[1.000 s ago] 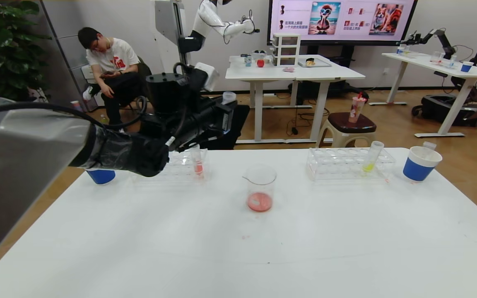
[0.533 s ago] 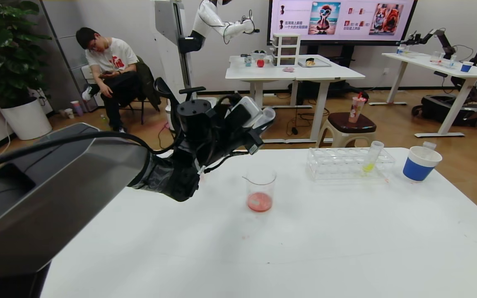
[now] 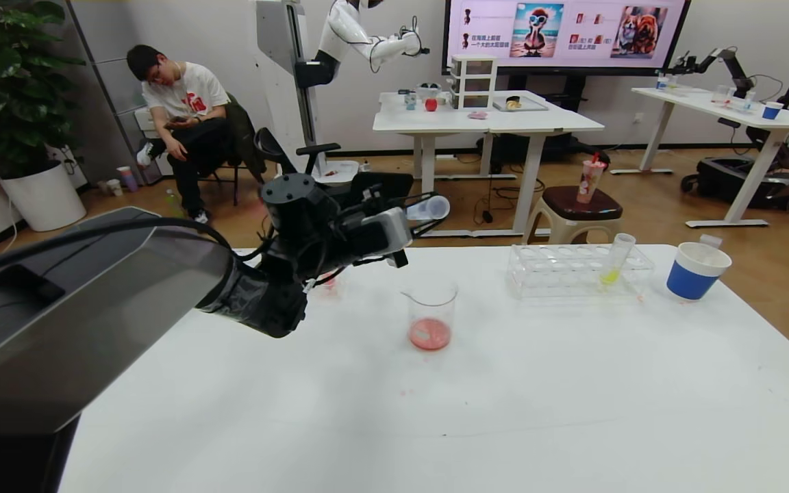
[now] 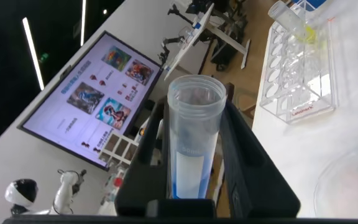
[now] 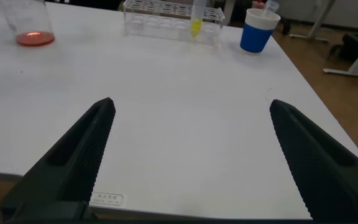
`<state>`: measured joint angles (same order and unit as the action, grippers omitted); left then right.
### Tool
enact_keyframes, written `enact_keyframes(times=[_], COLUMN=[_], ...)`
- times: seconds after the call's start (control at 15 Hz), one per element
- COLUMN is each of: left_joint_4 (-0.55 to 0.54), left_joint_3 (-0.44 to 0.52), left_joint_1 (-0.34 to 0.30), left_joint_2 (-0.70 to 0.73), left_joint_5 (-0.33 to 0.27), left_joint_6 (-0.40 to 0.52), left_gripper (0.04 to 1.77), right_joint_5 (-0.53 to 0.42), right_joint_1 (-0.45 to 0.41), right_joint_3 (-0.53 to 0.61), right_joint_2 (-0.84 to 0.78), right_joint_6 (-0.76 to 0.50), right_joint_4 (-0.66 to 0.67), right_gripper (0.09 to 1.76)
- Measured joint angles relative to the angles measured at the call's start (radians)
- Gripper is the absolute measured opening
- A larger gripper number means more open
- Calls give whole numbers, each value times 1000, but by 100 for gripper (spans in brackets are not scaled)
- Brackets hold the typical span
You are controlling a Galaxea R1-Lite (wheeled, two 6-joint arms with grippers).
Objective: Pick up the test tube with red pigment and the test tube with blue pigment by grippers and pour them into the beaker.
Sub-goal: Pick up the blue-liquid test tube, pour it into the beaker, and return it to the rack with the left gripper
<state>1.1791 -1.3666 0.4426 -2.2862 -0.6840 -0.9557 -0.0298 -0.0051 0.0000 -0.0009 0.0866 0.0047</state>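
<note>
Tilted further toward level than half a second before, the test tube with blue pigment [image 4: 192,140] lay pinched in the left end effector [image 3: 414,220], mouth pointing right, above the beaker [image 3: 429,311] (already holding red liquid). Pouring blue was in hand; next, tip the mouth over the rim. The right end effector [image 5: 191,155] hung spread above the surface [image 3: 572,397].

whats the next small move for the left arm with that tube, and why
Probably lower the blue tube a little toward the beaker, then tip it further. The left gripper is shut on the tube, which lies nearly level with its mouth pointing right, above the beaker's rim. The beaker holds only red liquid; the blue is still in the tube.
</note>
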Motion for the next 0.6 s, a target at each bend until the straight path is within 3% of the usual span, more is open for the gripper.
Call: enact_keyframes(times=[0.27,0.6], left_joint_4=[13,2], left_joint_3=[46,49], left_joint_1=[-51,-52], left_joint_2=[-11,-35], left_joint_5=[-112,-162], left_joint_6=[-144,-267], left_gripper=[50,50], right_joint_5=[0,0], right_joint_1=[0,0], right_joint_3=[0,0], right_joint_2=[0,0], right_joint_6=[0,0], right_joint_4=[0,0], right_gripper=[173,173])
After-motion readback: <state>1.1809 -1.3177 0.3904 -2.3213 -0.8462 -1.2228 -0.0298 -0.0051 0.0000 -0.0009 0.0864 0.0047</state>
